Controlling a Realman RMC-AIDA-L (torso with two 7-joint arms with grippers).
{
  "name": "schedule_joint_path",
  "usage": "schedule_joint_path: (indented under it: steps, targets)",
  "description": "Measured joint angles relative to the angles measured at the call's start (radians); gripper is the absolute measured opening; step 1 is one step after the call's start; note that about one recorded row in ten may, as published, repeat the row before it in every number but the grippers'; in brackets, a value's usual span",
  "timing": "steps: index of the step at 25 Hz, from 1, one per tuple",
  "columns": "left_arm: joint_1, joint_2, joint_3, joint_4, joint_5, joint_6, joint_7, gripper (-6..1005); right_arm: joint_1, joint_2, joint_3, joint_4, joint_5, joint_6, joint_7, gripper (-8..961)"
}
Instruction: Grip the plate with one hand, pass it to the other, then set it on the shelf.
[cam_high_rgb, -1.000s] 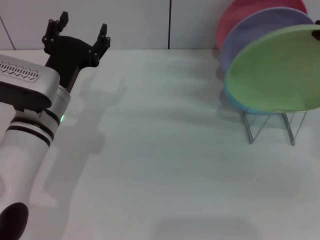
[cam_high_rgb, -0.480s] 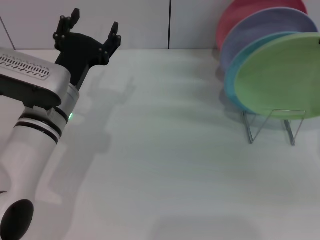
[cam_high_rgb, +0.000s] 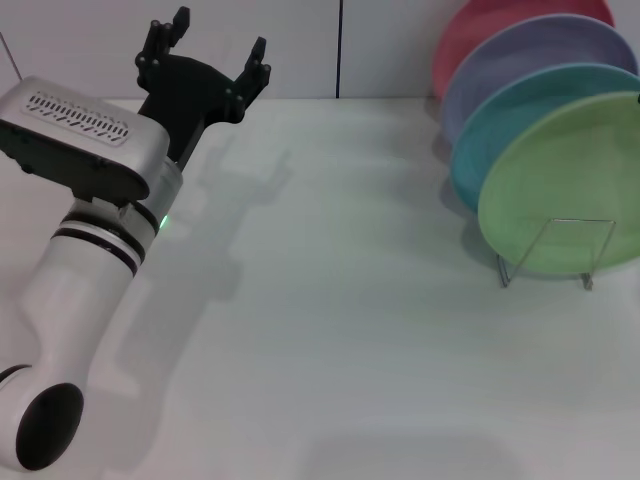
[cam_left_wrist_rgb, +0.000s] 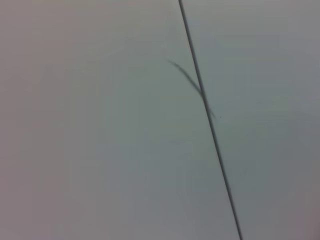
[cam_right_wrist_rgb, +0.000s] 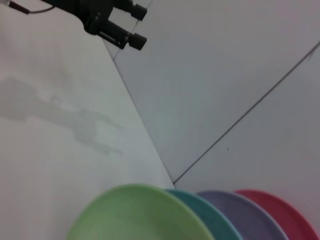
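**Green plate stands in the rack, left claw raised and spread far across the table**

Closest in the head view, the thick silver-white left arm (cam_high_rgb: 95, 290) rises from about 7 o'clock, banded in black with a small green light on its side. It runs up toward 11 o'clock, where the left gripper (cam_high_rgb: 213, 52) sits above the back edge of the white table (cam_high_rgb: 330, 330), near the wall. Its two black fingers (cam_high_rgb: 168, 30) are spread well apart with nothing between them. The left wrist view shows only a pale surface crossed by a thin dark seam.

Over at 3 o'clock, well apart from that claw, the light-green plate (cam_high_rgb: 565, 185) stands tilted on its edge in the wire rack (cam_high_rgb: 556, 252), at the front of the row. The rack's thin silver loops cross the plate's lower face and its feet rest on the table. Just behind the green plate stands a teal plate (cam_high_rgb: 500, 125), then a lavender plate (cam_high_rgb: 520, 55), then a red plate (cam_high_rgb: 490, 22) farthest back, each overlapping the next.

The right wrist view looks over the top rims of the same four plates, green plate (cam_right_wrist_rgb: 137, 215) nearest, with the left gripper (cam_right_wrist_rgb: 127, 25) far off across the table. The right gripper itself cannot be made out, so I cannot tell how its fingers stand.
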Motion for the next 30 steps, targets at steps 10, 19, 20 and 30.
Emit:
schedule_joint_path:
  steps: [10,19,20,30]
  targets:
    - [-0.047,-0.004,0.011,0.033,-0.004,-0.009,0.000,855,-0.003,0.001,0.001,-0.060,0.036,-0.042,0.120,426]
    - [-0.031,-0.002,0.013,0.034,-0.002,0.008,0.000,852,-0.079,0.013,0.088,-0.059,0.386,0.105,0.235,512]
    - [-0.031,-0.002,0.013,0.034,-0.002,0.008,0.000,852,-0.079,0.013,0.088,-0.059,0.386,0.105,0.235,513]
    - [0.007,0.005,-0.186,0.223,-0.006,0.151,-0.196,852,-0.238,-0.005,0.179,0.968,1.550,-0.038,-0.518,518]
